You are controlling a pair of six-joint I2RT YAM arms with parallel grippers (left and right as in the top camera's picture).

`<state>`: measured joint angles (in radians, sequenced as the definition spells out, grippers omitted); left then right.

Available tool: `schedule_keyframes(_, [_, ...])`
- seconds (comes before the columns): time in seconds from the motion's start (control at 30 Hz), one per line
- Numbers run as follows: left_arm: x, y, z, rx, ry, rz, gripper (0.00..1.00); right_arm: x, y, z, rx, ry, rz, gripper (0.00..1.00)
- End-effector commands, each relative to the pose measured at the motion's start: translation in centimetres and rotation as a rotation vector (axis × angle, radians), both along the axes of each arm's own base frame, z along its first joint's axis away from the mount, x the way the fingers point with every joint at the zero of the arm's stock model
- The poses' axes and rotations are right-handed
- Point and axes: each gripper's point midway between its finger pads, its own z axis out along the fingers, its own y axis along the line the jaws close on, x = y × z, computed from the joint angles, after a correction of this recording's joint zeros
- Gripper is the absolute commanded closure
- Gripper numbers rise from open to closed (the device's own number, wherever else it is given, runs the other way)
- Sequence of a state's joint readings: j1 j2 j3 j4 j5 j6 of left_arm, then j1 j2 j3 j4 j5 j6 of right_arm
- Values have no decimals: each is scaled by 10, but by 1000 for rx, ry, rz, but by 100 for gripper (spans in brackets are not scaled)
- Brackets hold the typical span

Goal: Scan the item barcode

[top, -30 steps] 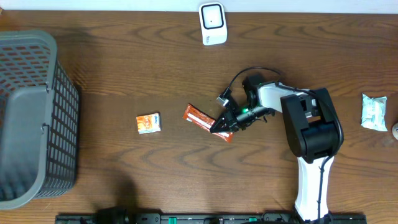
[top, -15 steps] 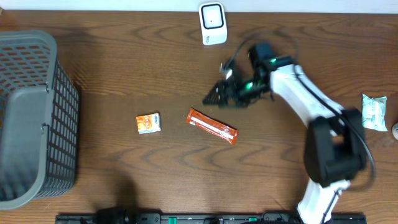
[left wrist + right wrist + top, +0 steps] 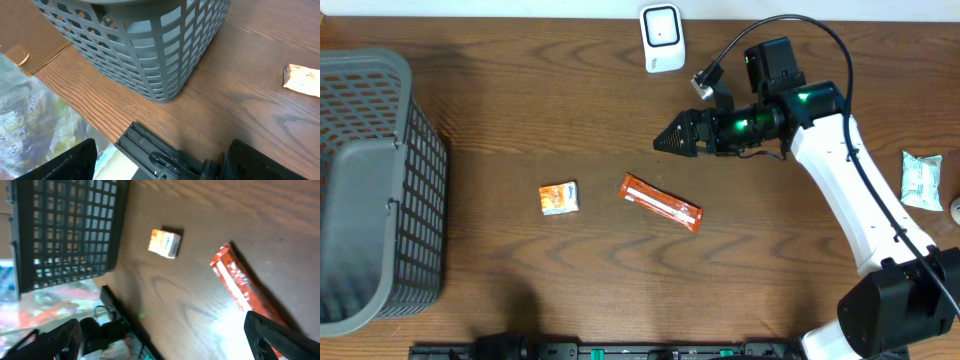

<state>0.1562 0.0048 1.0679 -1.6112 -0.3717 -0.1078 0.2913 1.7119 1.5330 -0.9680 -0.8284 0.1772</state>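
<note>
Desk (image 3: 520, 120): brown wood grain, fills the overhead view; carries everything below.

Basket (image 3: 425, 200): grey plastic lattice at the far left of the desk, the largest object on it; its wall fills the upper part of the left wrist view (image 3: 150, 45) and shows in the upper left of the right wrist view (image 3: 65, 225).

Right arm (image 3: 850, 190): white links rise from the lower right and reach up and leftward over the desk; black wrist section with a green light, and a cable looping above it.

Right claw (image 3: 665, 142): points left, above the desk, between scanner and bar packet but touching neither; in its own wrist view the fingers (image 3: 280, 332) stand at the two frame edges, spread wide, nothing between them.

Left claw (image 3: 165, 165): seen only from its wrist camera, raised near the desk's front edge beside the basket; spread wide, nothing in it.

Scanner (image 3: 662, 38): white, rounded, with a dark window, at the back edge of the desk near centre.

Bar packet (image 3: 660, 202) (the likely item to scan): orange-red, long and narrow, lying flat and diagonal mid-desk, below the right claw and apart from it; it catches glare in the right wrist view (image 3: 235, 280); barcode not discernible.

White packet (image 3: 921, 180): far right edge, well apart from the rest.

Small orange packet (image 3: 559, 198): squarish, flat, left of the bar packet, not touching it; also seen from both wrists (image 3: 302, 80) (image 3: 164, 243).
</note>
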Motion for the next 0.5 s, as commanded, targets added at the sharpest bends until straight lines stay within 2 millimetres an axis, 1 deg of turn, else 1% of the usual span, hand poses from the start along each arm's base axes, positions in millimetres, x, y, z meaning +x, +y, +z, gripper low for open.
schedule_keyframes(0.0, [-12, 0, -13, -6, 78, 10, 16, 10, -11, -9, -69, -86, 12, 1])
schedule_keyframes(0.1, [-12, 0, -13, -6, 78, 10, 16, 19, -21, -16, -141, -147, 5, 1])
schedule_keyframes(0.2, [-12, 0, -13, -6, 78, 10, 16, 33, -26, -26, -223, -256, 37, 1])
schedule_keyframes(0.23, [-12, 0, -13, -6, 78, 10, 16, 35, -25, -31, -250, -284, 63, 1])
schedule_keyframes(0.3, [-12, 0, -13, -6, 78, 10, 16, 33, -20, -42, -273, -325, 146, 1])
schedule_keyframes(0.37, [-12, 0, -13, -6, 78, 10, 16, 29, -13, -56, -287, -344, 229, 1])
schedule_keyframes(0.43, [-12, 0, -13, -6, 78, 10, 16, 23, -5, -75, -303, -352, 325, 1])
schedule_keyframes(0.47, [-12, 0, -13, -6, 78, 10, 16, 17, 3, -96, -310, -340, 405, 1])
